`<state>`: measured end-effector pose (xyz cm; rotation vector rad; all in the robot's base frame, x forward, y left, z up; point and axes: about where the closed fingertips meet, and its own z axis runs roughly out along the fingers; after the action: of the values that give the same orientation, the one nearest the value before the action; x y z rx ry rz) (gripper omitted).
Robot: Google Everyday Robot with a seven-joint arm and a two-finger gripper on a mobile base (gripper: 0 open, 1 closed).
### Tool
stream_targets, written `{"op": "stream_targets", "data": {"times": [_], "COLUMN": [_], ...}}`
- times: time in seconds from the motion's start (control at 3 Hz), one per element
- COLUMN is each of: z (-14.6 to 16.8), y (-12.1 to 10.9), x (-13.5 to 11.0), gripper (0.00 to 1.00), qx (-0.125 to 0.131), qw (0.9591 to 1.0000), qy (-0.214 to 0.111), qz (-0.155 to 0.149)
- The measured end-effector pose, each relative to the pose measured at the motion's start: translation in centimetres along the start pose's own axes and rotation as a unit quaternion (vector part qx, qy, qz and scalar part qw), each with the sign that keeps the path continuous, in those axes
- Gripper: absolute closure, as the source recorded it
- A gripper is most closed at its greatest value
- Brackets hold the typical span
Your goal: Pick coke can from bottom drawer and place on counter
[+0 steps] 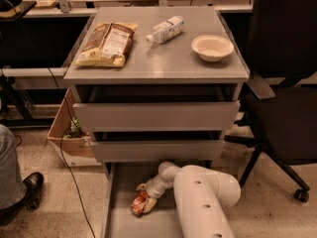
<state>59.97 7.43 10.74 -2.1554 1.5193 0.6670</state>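
I see the end effector (144,198) low inside the open, deep grey metal bottom drawer (124,223), right against the small red coke can (139,206) lying on the drawer floor. I cannot tell whether it grips the can. The flat grey counter surface (163,58) sits above.

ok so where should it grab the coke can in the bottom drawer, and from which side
Grip the coke can across its round middle, coming down from above: it seems to lie tipped over on the floor of the bottom drawer, whose thin side wall blocks a sideways reach. The gripper hangs right at the can's upper end.
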Motion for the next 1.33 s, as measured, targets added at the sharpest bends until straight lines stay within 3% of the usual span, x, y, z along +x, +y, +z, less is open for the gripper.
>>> {"op": "stream_targets", "data": {"times": [0.33, 0.67, 1.0, 1.33], "z": [-0.2, -2.2, -4.5, -7.2], "y": [0.4, 0.4, 2.1, 3.5], "x": [-0.2, -0.9, -2.3, -3.6], "gripper": [0.56, 0.79, 1.0, 1.0], "qx": [-0.003, 0.015, 0.025, 0.033], "qw": [1.0, 0.9995, 0.9984, 0.9965], "qy": [0.002, 0.013, 0.009, -0.002], "qz": [0.007, 0.022, 0.05, 0.077]}}
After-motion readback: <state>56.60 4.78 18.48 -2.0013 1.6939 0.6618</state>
